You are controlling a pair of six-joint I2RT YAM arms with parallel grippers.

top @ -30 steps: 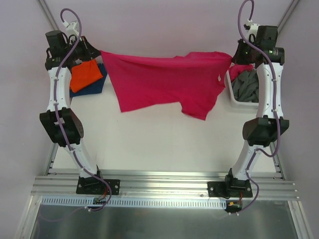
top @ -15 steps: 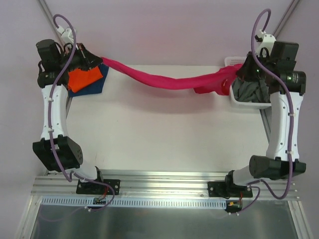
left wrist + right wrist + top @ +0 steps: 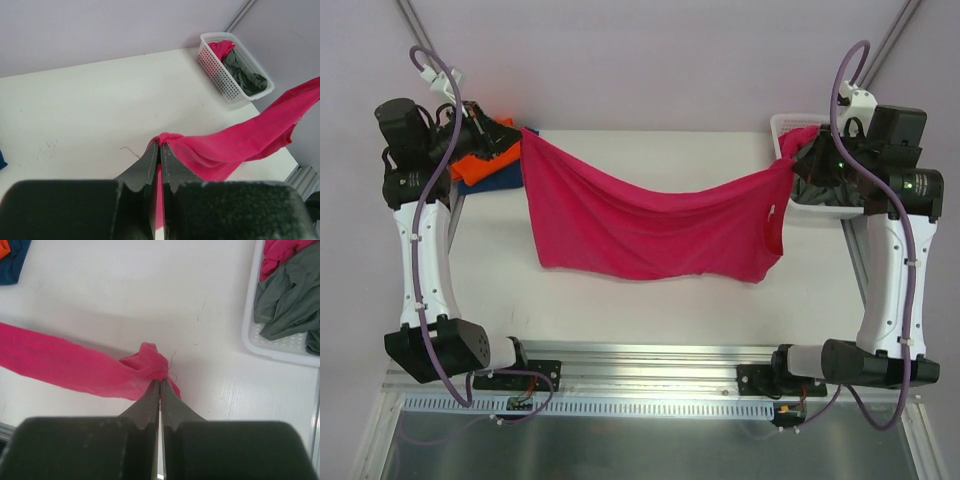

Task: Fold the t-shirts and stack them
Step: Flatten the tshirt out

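A large magenta-pink t-shirt hangs spread in the air between both arms, sagging in the middle above the white table. My left gripper is shut on its left corner; in the left wrist view the cloth bunches at the gripper. My right gripper is shut on the right corner, the fabric pinched at the gripper. An orange t-shirt lies on a dark blue one at the back left.
A white lattice basket stands at the back right with grey and pink cloth in it. The basket also shows in the left wrist view. An aluminium rail runs along the near edge.
The shirt was a tight twisted band half a second ago; now it hangs open as a wide sheet. Both arms have moved up and nearer, still holding it.
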